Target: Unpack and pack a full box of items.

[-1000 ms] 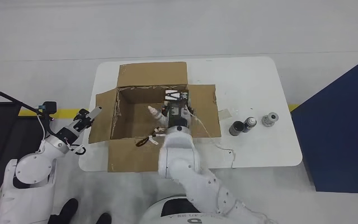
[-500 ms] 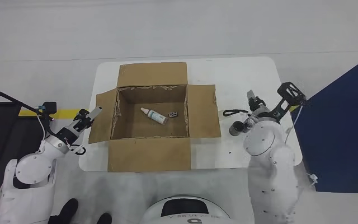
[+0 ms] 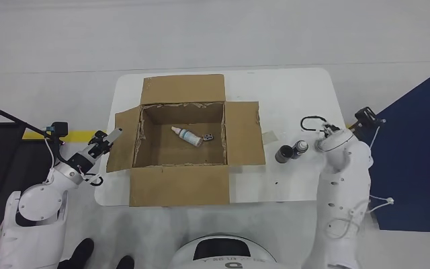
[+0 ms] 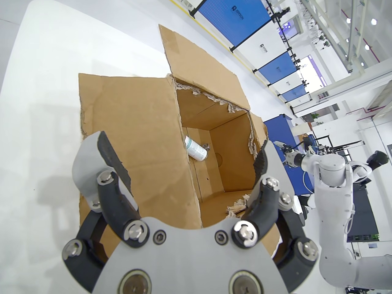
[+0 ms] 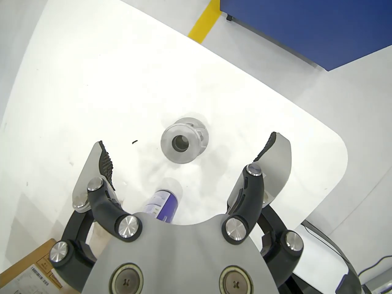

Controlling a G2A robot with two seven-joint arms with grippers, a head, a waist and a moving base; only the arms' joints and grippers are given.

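**Both claws spread and empty, one on each side of the open box**

The right claw (image 5: 190, 149) is spread wide and grips nothing. It hangs over a metal spool (image 5: 183, 143) that stands on the white surface (image 3: 295, 94), well out from the box (image 3: 243, 134) on the robot's right. Between the spool and the box lies a purple-labelled bottle (image 5: 165, 200). Its label carries pale writing too small to read. Just beside this bottle, on its box side, is a dark can (image 3: 283, 154), near the edge of the box's right-hand flap. A corner of that flap in the right wrist view bears a white sticker (image 5: 30, 277) with barcode-like print, which is not legible.

The left claw (image 4: 182, 148) is also spread and holds nothing. It sits just outside the box's left-hand flap and faces across it toward the opening.

The box stands with all four flaps folded outward, and the upper edges of its walls are torn and ragged. On its floor a white bottle (image 3: 186, 136) lies on its side, and the print on its label cannot be made out. A small dark item (image 3: 208, 138) lies just beside the bottle, toward the box's right wall.
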